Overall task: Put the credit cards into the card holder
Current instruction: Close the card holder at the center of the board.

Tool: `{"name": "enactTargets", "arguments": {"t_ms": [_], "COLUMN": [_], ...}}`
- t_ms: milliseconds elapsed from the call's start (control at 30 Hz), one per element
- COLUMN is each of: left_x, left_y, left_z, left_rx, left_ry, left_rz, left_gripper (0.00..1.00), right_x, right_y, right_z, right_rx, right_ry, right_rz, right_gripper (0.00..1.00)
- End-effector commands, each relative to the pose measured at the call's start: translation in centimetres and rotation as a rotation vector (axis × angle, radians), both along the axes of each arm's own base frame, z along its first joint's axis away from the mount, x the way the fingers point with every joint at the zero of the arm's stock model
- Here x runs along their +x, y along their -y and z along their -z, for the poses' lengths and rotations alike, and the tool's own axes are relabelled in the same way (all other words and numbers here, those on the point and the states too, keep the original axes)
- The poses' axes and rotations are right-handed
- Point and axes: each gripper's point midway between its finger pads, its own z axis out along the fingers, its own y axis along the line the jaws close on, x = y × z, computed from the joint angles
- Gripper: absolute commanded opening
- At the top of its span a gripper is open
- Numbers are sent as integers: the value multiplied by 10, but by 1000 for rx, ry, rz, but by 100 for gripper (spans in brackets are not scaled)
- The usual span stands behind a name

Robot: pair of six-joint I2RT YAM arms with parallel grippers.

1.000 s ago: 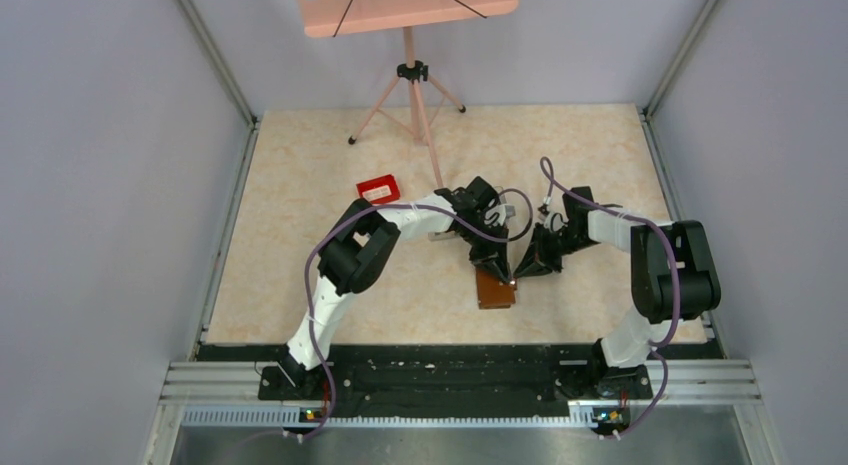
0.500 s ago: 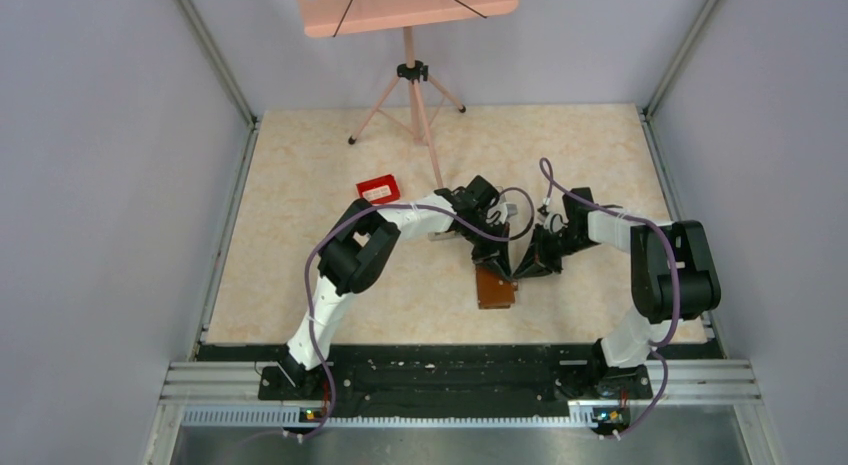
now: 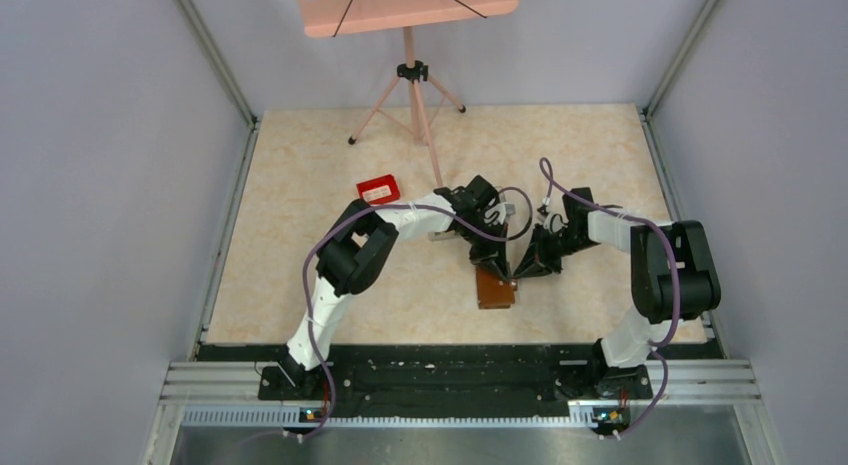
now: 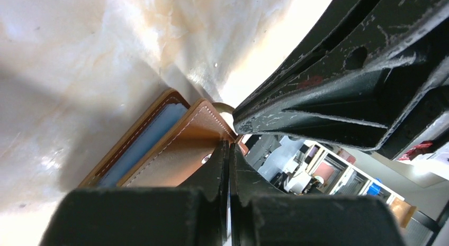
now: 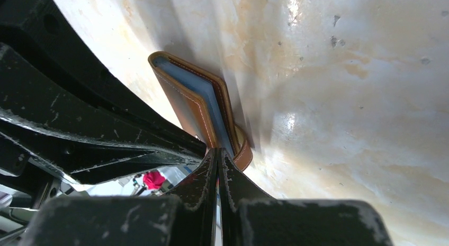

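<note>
The card holder (image 3: 495, 288) is a brown leather wallet lying near the front middle of the table, folded nearly closed. A blue credit card (image 4: 142, 145) shows between its leaves, also seen edge-on as the blue card (image 5: 204, 95) in the right wrist view. My left gripper (image 3: 503, 275) is shut, its tips (image 4: 228, 146) resting against the holder's (image 4: 180, 151) upper flap. My right gripper (image 3: 521, 271) is shut too, its tips (image 5: 217, 152) at the rounded end of the holder (image 5: 182, 100). The two grippers meet tip to tip over the holder's far end. Other cards are hidden.
A small red tray (image 3: 378, 189) sits just behind the left arm's elbow. A pink tripod (image 3: 410, 103) with a pink board (image 3: 405, 5) stands at the back. Grey walls close in both sides.
My left gripper's fingers have closed fully. Both arms and the card holder have barely shifted.
</note>
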Motion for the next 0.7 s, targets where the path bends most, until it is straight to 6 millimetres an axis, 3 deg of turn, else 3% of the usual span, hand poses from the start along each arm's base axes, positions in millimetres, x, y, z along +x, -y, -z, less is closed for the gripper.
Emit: {"name": "enactTargets", "arguments": {"t_ms": [0,300,367,467,667], "left_x": [1,1,-2,-6,-12], "left_y": [-5,-10,-5,3,8], "left_z": [-29,-32,-36,-40,-34], "left_rx": [-8,0,-47,-111,-131], "left_ry": [92,112,95,66,40], "left_rz": [8,6,12,24,48], "left_gripper": [0,0,6,24,26], "right_x": [5,4,3,1,-1], "right_y": [-1,-1,-2,-2,-2], "right_z": [-8,-11,-10,-8,-6], "right_rx": [20,15,14,12,10], "right_ry": [48,61,57,53,51], "right_rz": [-7,-14,-15,-17,-18], "right_gripper": [0,0,0,0,0]}}
